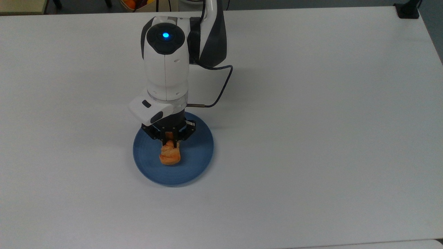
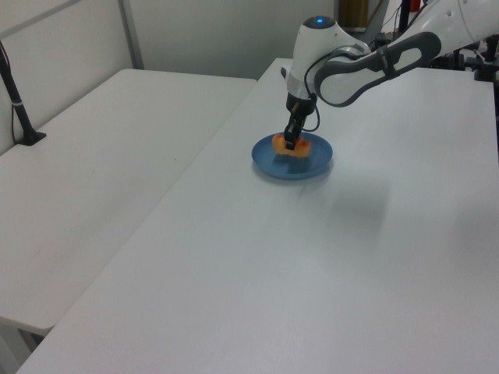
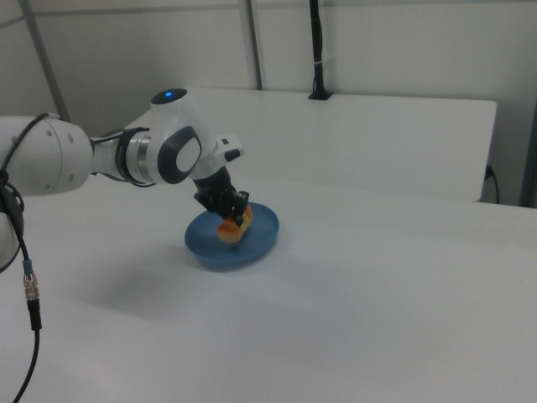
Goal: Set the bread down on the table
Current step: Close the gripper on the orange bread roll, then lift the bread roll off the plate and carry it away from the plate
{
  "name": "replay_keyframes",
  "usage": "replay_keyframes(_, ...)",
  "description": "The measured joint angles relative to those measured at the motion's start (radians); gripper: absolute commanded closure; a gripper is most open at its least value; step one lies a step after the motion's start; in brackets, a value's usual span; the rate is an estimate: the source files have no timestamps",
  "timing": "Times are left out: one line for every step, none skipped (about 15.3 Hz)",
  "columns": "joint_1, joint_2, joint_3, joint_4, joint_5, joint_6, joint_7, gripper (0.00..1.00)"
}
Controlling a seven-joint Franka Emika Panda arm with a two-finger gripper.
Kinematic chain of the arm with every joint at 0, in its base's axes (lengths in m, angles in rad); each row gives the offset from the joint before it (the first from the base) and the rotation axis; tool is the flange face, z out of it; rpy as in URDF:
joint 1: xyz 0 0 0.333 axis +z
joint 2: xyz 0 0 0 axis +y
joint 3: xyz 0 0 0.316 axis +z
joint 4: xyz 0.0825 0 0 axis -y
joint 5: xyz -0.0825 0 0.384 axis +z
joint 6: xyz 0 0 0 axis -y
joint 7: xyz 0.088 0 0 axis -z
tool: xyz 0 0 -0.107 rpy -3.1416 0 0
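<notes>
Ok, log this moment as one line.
phase: lift | gripper: shut on bread | bread: over blue plate | table: placement pending

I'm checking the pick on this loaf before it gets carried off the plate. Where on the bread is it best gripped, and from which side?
From straight above, across its narrow width. The bread is a small oblong on the blue plate, so its long sides suit the two fingers. The gripper is shut on the bread's middle, pinching it; a hold near mid-length is probably steadiest.

A white robot arm (image 1: 166, 69) with rounded casings and dark grey joint sections carries a black cap lit by a small blue light (image 1: 166, 35). A thin black cable (image 1: 221, 86) loops beside its wrist, above a black gripper (image 1: 170, 141).
</notes>
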Motion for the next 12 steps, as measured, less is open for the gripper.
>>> replay_keyframes(0.000, -0.011, 0.000, 0.001, 0.000, 0.000, 0.000, 0.73)
replay_keyframes(0.000, -0.026, 0.000, 0.000, 0.000, -0.001, 0.000, 0.73)
replay_keyframes(0.000, -0.046, 0.000, 0.000, 0.000, -0.013, 0.000, 0.73)
replay_keyframes(-0.001, -0.070, 0.000, 0.000, 0.000, -0.041, 0.000, 0.73)
replay_keyframes(-0.001, -0.095, 0.000, 0.000, 0.000, -0.070, 0.000, 0.73)
replay_keyframes(-0.002, -0.120, 0.000, 0.000, 0.000, -0.098, 0.000, 0.73)
replay_keyframes(-0.004, -0.144, -0.001, -0.001, 0.000, -0.121, 0.000, 0.73)
replay_keyframes(-0.006, -0.167, -0.001, -0.003, 0.000, -0.144, 0.000, 0.73)
replay_keyframes(-0.007, -0.188, -0.002, -0.009, 0.000, -0.163, 0.000, 0.73)
replay_keyframes(-0.008, -0.207, -0.003, -0.017, 0.000, -0.179, 0.000, 0.73)
replay_keyframes(-0.008, -0.230, -0.003, -0.027, 0.000, -0.195, 0.000, 0.73)
replay_keyframes(-0.007, -0.256, -0.003, -0.041, 0.000, -0.214, -0.004, 0.73)
